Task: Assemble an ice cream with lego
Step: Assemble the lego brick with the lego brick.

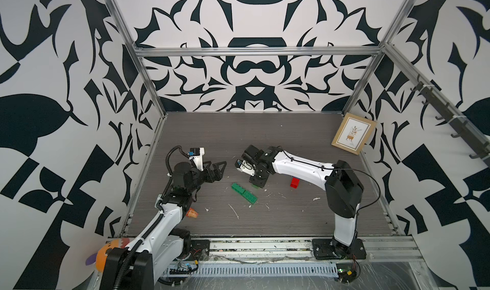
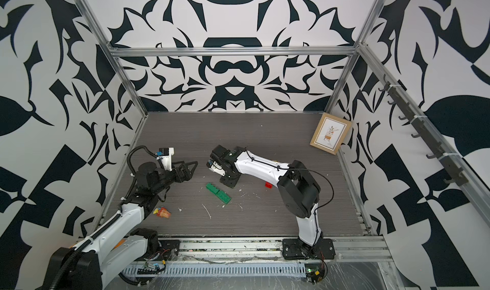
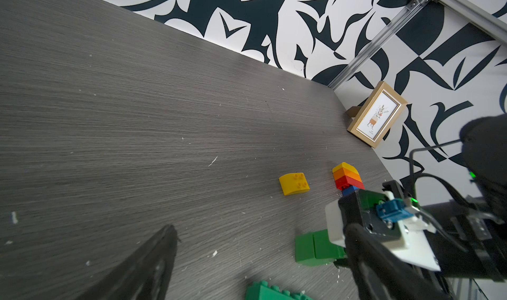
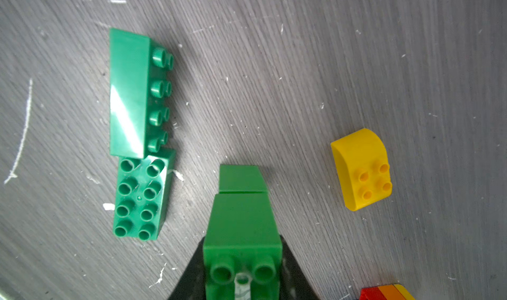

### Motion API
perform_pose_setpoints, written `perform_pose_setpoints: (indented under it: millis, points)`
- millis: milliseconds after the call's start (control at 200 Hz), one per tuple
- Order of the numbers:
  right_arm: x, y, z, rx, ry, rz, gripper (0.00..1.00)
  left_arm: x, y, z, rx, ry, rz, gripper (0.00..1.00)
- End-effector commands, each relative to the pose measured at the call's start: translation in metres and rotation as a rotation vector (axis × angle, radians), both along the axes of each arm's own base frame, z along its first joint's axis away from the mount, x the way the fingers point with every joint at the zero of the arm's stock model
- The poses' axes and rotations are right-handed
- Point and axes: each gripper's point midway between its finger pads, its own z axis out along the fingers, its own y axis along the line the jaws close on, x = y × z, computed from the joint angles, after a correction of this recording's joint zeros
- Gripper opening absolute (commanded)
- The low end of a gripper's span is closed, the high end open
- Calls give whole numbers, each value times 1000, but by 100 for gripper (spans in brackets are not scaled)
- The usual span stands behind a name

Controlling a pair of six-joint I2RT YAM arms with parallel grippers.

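The right end effector (image 4: 242,241) clamps a green brick stack (image 4: 241,216); the left end effector (image 1: 218,170) gapes empty nearby.

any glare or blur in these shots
Right wrist view: white glare streaks the long green brick's smooth side, and the held green stack is soft near the lens. Left wrist view: a black finger close up is blurred, the yellow dome brick sharp. Both top views: even light, no glare on the table.
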Motion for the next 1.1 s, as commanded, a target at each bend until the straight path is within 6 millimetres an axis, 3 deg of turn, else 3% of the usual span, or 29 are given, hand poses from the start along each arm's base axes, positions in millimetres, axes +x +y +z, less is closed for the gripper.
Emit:
perform_pose_setpoints:
  millis: [0,260,390,495,645,750,975,1095]
  points:
    - [-7,-19,-5,-46,37,-35,9,0,-2,5,-2,-22,-13,99]
    - [-12,-26,-23,-80,119,-65,9,-1,-2,5,-1,-21,-13,99]
    - [-22,-33,-44,-94,163,-123,5,-1,-2,6,0,-25,-11,99]
    - [-34,-49,-67,-149,195,-194,1,-2,-1,6,-1,-26,-9,99]
    - [-42,-66,-80,-178,181,-285,0,-2,-1,7,-2,-29,-9,99]
    - [-41,-69,-72,-166,151,-340,0,-2,-1,7,-3,-28,-10,99]
    - [-17,-67,-11,-59,-7,-480,0,-2,-1,8,-3,-31,-9,99]
    - [-17,-69,1,-18,-28,-537,0,-2,-1,8,-4,-31,-7,99]
